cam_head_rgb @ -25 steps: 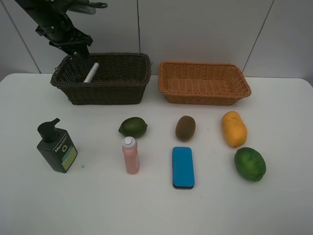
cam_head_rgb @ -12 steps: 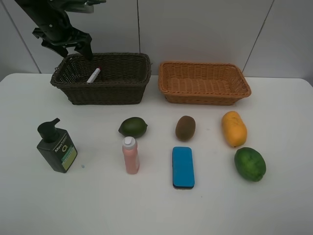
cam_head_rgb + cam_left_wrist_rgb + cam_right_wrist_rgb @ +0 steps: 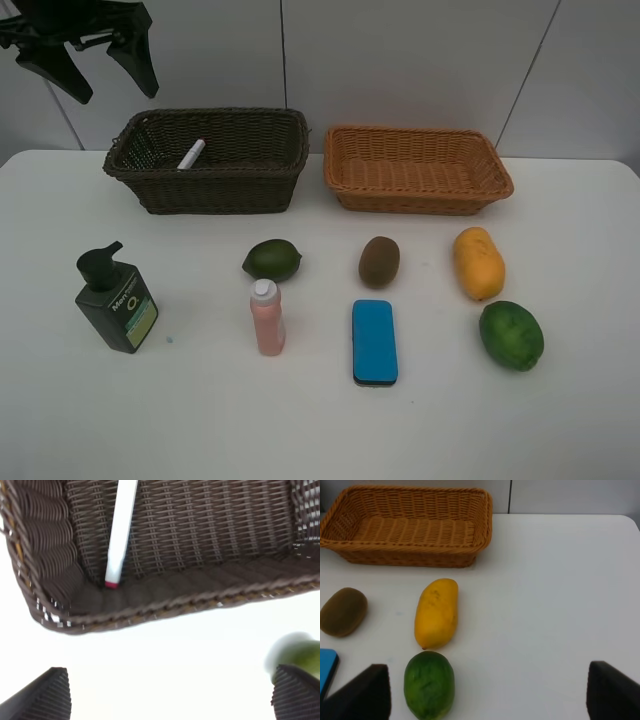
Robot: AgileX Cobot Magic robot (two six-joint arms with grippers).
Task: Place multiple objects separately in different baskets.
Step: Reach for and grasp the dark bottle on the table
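The small white-pink tube [image 3: 190, 154] lies in the dark brown basket [image 3: 215, 188], left of its middle; it also shows in the left wrist view [image 3: 120, 535]. My left gripper [image 3: 113, 90] hangs open and empty, high above the basket's left end [image 3: 170, 700]. The tan basket [image 3: 420, 197] holds nothing. On the table lie the green pump bottle [image 3: 117, 300], pink bottle [image 3: 267, 318], blue eraser [image 3: 374, 342], two green fruits [image 3: 272, 260] [image 3: 511, 335], kiwi [image 3: 379, 261] and mango [image 3: 478, 263]. My right gripper [image 3: 487, 700] is open and empty near the mango [image 3: 436, 612]; the high view does not show it.
The white table [image 3: 560, 420] ends at a grey panelled wall behind the baskets. The objects lie in two loose rows in front of the baskets. The right wrist view shows the tan basket [image 3: 405, 555], kiwi [image 3: 342, 611] and one green fruit [image 3: 429, 685].
My left gripper has risen up and to the left, away from the dark basket. The tube it let go has tipped over and settled in the basket.
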